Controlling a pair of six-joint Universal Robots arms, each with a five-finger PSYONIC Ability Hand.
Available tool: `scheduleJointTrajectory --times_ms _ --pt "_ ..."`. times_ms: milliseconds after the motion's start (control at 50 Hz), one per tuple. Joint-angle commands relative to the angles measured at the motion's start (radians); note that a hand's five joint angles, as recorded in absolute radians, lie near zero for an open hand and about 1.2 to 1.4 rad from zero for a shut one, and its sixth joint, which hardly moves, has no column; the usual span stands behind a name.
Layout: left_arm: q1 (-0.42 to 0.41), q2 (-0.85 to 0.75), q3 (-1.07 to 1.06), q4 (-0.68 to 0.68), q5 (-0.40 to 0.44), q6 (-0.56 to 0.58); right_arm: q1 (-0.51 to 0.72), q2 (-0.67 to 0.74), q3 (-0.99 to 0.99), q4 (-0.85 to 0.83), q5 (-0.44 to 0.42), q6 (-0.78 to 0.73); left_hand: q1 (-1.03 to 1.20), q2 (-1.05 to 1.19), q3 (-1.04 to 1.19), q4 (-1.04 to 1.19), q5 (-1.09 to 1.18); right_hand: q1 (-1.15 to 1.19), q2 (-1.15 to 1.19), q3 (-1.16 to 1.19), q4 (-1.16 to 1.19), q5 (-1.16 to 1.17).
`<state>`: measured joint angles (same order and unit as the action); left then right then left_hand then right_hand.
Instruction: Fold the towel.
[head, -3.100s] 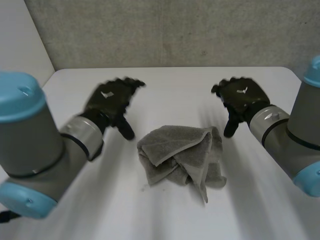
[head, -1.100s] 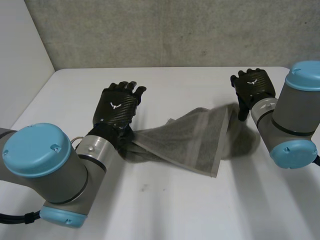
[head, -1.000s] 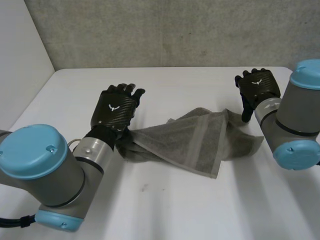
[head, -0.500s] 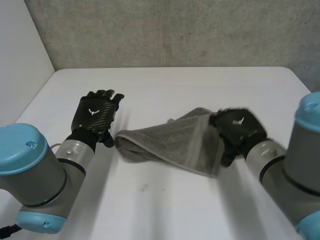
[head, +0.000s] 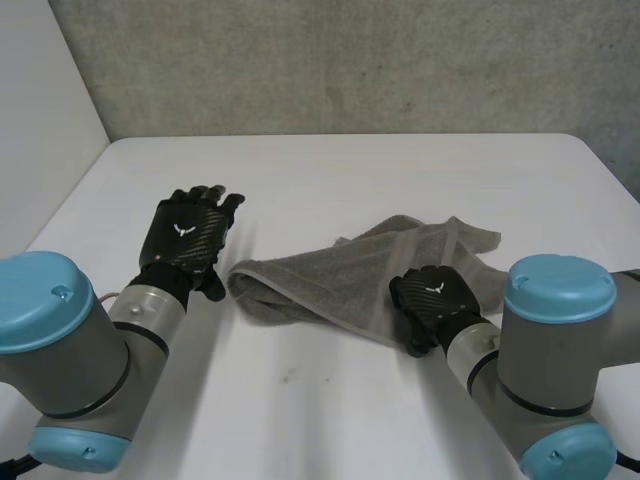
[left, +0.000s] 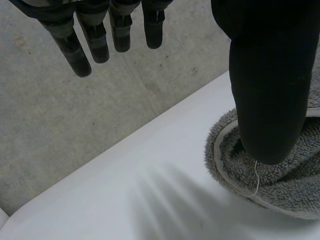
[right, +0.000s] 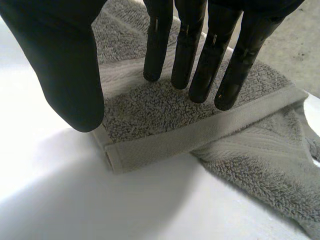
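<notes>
Head view: locate the towel (head: 330, 282) near the middle of the white table (head: 330, 175), between the two hands. Note that it is grey terry cloth with a looped, nubby pile, crossed by a flat woven band near its hem. It lies partly doubled over in an uneven, elongated shape. Its long axis runs across the table from the left hand's side to the right hand's side, and the right end angles toward the far edge. The left end forms a soft, rounded fold, while the right end spreads into looser layers with a corner pointing away from the robot. Check the left hand (head: 185, 232): it sits just beside the rounded left end, with fingers (left: 85, 45) straight and spread wide, holding nothing. In the left wrist view, the thumb (left: 270, 90) reaches down over that rolled fold; you cannot tell whether it touches the cloth. Check the right hand (head: 432, 298): it sits over the towel's near corner. In the right wrist view, its fingertips (right: 192, 92) point straight down at the pile just behind the hemmed edge. The thumb (right: 70, 70) stands apart beside the squared corner, so this hand is also spread and grips nothing. Contact between fingertips and cloth cannot be confirmed.
</notes>
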<state>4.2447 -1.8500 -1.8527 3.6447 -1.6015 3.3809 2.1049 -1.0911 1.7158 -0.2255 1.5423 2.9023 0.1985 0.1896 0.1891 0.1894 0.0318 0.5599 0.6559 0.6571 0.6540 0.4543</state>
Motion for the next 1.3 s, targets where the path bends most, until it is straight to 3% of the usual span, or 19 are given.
scheduleJointTrajectory --times_ms 20,260,400,540,640,680,720,960,1020,1160,1300 --pt "0.001 0.0 0.0 0.0 0.0 0.0 0.0 0.039 -0.01 -0.005 0.002 -0.035 0.003 0.012 0.013 0.012 -0.005 0.183 0.087 0.086 0.089 0.114" --pt "0.003 0.0 -0.003 0.0 0.0 0.0 -0.003 0.068 -0.035 -0.006 0.004 -0.044 0.003 0.012 0.013 0.012 -0.005 0.186 0.09 0.088 0.092 0.117" --pt "0.003 0.0 -0.005 0.0 0.0 0.0 -0.009 0.093 -0.062 -0.05 0.009 -0.06 0.003 0.012 0.013 0.012 -0.005 0.54 0.444 0.443 0.446 0.471" --pt "0.001 0.0 -0.008 0.002 0.0 0.0 -0.013 0.108 -0.09 -0.11 0.004 -0.077 0.003 0.012 0.013 0.012 -0.005 0.623 0.527 0.526 0.529 0.554" --pt "0.001 0.0 -0.01 0.0 0.0 0.0 -0.013 0.14 -0.11 -0.1 0.007 -0.101 0.003 0.012 0.013 0.012 -0.005 0.517 0.421 0.42 0.423 0.448" --pt "0.001 0.002 -0.011 0.0 0.0 0.0 -0.014 0.142 -0.108 -0.097 0.013 -0.107 0.003 0.012 0.013 0.012 -0.005 0.257 0.161 0.16 0.163 0.189" --pt "0.001 0.0 -0.011 0.0 -0.002 0.0 -0.014 0.134 -0.104 -0.091 0.015 -0.103 0.003 0.012 0.013 0.012 -0.005 0.169 0.073 0.072 0.075 0.1" --pt "0.001 0.0 -0.011 0.0 -0.002 0.0 -0.014 0.079 -0.091 0.048 0.002 -0.095 0.0 0.009 0.01 0.009 -0.008 0.054 -0.042 -0.044 -0.041 -0.015" --pt "0.001 0.0 -0.011 0.0 -0.002 0.0 -0.013 0.088 -0.09 0.045 0.004 -0.097 0.0 0.009 0.01 0.009 -0.008 0.124 0.028 0.027 0.03 0.055" --pt "0.001 0.0 -0.014 0.0 -0.002 0.0 -0.014 0.114 -0.096 -0.046 0.005 -0.097 0.0 0.009 0.01 0.009 -0.008 0.836 0.74 0.738 0.742 0.767" --pt "0.001 0.0 -0.017 0.0 -0.002 0.0 -0.014 0.126 -0.096 -0.077 0.004 -0.101 -0.003 0.006 0.007 0.006 -0.01 0.836 0.74 0.739 0.742 0.767"
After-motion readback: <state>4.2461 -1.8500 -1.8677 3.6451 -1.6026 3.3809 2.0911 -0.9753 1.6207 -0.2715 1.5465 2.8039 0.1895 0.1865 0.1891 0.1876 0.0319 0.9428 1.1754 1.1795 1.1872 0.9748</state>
